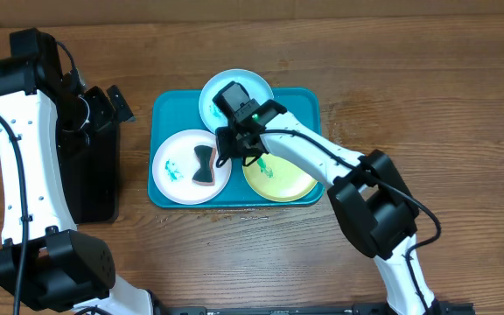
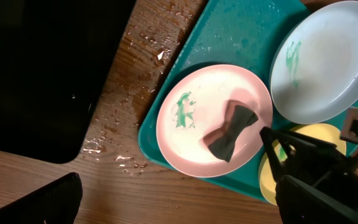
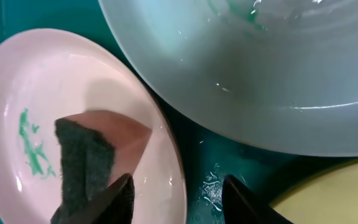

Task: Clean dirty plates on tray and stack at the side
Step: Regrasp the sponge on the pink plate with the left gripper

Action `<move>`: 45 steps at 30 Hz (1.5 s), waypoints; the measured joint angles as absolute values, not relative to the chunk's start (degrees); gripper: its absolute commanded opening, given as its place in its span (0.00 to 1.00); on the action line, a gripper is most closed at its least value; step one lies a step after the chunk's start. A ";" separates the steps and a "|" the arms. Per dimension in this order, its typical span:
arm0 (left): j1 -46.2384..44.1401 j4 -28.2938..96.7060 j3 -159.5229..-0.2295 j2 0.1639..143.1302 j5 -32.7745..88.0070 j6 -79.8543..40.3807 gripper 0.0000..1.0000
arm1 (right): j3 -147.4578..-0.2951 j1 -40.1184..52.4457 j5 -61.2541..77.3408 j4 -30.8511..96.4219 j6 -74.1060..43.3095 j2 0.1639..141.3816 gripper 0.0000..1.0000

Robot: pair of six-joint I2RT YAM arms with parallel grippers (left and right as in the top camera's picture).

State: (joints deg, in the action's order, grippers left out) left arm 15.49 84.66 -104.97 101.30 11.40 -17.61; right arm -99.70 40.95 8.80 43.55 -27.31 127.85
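The teal tray (image 1: 309, 101) holds three plates. The white plate (image 1: 178, 166), with a green smear, is at the front left with a dark sponge (image 1: 202, 164) lying on it. The pale cyan plate (image 1: 234, 92) is at the back and the yellow-green plate (image 1: 283, 179) at the front right. My right gripper (image 1: 230, 149) is open; in the right wrist view its fingers (image 3: 179, 202) straddle the white plate's (image 3: 73, 93) rim beside the sponge (image 3: 82, 162). My left gripper (image 1: 112, 103) is open and empty, left of the tray.
A black tray (image 1: 90, 175) lies left of the teal tray, under my left arm. Water drops (image 2: 129, 93) wet the wooden table between the two trays. The cyan plate (image 3: 260, 74) and yellow-green plate (image 3: 334, 193) lie close to my right gripper.
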 measured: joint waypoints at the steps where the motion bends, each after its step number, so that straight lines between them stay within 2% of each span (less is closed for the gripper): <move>1: 15.49 84.66 -104.97 101.30 11.40 -17.61 1.00 | -99.70 41.12 8.80 43.42 -27.20 128.16 0.47; 9: 15.49 84.66 -104.97 101.30 11.40 -17.61 1.00 | -99.70 42.96 7.90 43.31 -26.06 128.88 0.47; 11: 15.38 84.68 -104.97 101.30 11.40 -17.30 1.00 | -99.70 43.18 7.29 43.38 -25.85 129.25 0.42; 14: 14.81 84.66 -104.92 101.30 11.40 -16.12 0.87 | -99.70 43.18 6.98 43.81 -25.54 129.88 0.35; 15: 14.39 84.62 -104.88 101.30 11.42 -15.88 0.71 | -99.70 43.16 6.98 43.86 -25.36 129.95 0.30; 17: 13.13 84.33 -104.31 101.30 11.40 -15.09 0.50 | -99.70 43.16 6.87 44.01 -25.45 129.95 0.24; 19: 11.90 83.42 -103.35 101.30 11.40 -14.41 0.38 | -99.70 43.16 6.81 44.29 -25.50 129.95 0.20; 23: 9.21 80.51 -100.22 101.30 11.64 -14.11 0.27 | -99.70 43.16 6.85 44.64 -25.45 129.99 0.16; 25: 8.56 77.36 -97.43 101.30 12.51 -13.87 0.31 | -99.70 43.16 6.81 44.73 -25.45 130.04 0.15; 26: 8.40 75.48 -95.59 101.30 13.37 -13.87 0.40 | -99.70 43.16 6.76 44.80 -25.45 130.04 0.15; 28: 8.32 71.94 -91.61 101.32 15.42 -13.43 0.67 | -99.70 43.13 6.79 44.80 -25.41 130.04 0.15; 29: 8.32 70.22 -89.58 101.32 16.62 -12.84 0.70 | -99.70 43.13 6.79 44.80 -25.43 130.04 0.15; 37: 7.84 53.41 -74.50 101.43 25.87 -11.51 0.74 | -99.70 43.11 6.81 44.77 -25.43 130.06 0.15; 45: 3.44 40.10 -67.33 101.65 28.01 -12.34 0.72 | -99.70 43.11 6.81 44.77 -25.43 130.06 0.15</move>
State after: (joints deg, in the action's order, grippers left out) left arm 3.44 40.10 -67.33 101.65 28.01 -12.34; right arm -99.70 43.11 6.81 44.77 -25.43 130.06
